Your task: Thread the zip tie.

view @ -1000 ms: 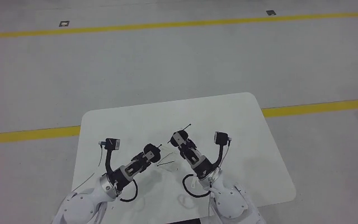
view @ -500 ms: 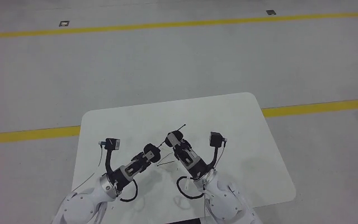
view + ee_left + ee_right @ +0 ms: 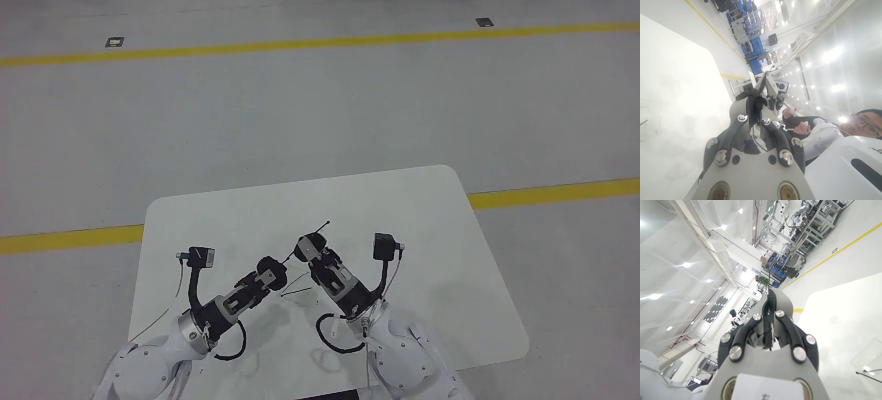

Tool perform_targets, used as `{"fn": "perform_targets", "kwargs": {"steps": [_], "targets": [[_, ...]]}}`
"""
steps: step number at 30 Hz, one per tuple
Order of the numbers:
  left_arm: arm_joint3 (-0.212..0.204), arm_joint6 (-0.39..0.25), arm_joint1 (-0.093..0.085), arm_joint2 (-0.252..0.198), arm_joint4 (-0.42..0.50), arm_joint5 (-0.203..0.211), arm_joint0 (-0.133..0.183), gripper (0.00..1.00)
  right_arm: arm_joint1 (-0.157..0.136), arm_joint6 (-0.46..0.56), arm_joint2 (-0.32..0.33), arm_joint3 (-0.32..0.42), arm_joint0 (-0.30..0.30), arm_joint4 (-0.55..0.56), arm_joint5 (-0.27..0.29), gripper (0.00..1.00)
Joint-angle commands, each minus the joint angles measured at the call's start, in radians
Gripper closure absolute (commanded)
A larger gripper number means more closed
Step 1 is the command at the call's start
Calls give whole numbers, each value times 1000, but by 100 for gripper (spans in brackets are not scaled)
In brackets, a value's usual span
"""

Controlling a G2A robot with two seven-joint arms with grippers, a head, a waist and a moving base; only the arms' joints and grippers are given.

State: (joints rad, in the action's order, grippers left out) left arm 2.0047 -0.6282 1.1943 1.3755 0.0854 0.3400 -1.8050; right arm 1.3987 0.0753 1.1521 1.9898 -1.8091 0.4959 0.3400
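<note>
My right gripper [image 3: 306,244] [image 3: 770,295] is shut on a thin black zip tie [image 3: 321,229] [image 3: 768,277]. Its strap sticks out past the fingertips and ends in a small square head, pointing away from me over the white table [image 3: 420,210]. My left gripper [image 3: 271,266] [image 3: 763,80] is just left of it and also shut. A short thin black zip tie end [image 3: 285,261] [image 3: 772,66] pokes out beyond the left fingertips towards the right gripper. The two grippers are close but apart.
Loose black zip ties [image 3: 296,292] [image 3: 867,373] lie on a clear tray [image 3: 871,349] [image 3: 650,113] on the table, just nearer me than the grippers. The table's far half and right side are bare.
My right gripper has moved left with its zip tie, closer to the left gripper. The left arm has kept still.
</note>
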Motion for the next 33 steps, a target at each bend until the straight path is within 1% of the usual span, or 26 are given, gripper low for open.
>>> {"fn": "perform_targets", "kwargs": {"steps": [1, 16, 33], "targets": [[0, 0, 0, 0, 0, 0, 0, 100, -7, -3, -1, -6, 6, 6, 0, 100], [0, 0, 0, 0, 0, 0, 0, 100, -55, -42, -23, -23, 33, -10, 0, 100], [0, 0, 0, 0, 0, 0, 0, 100, -98, -111, -71, -42, 65, -17, 0, 100]]}}
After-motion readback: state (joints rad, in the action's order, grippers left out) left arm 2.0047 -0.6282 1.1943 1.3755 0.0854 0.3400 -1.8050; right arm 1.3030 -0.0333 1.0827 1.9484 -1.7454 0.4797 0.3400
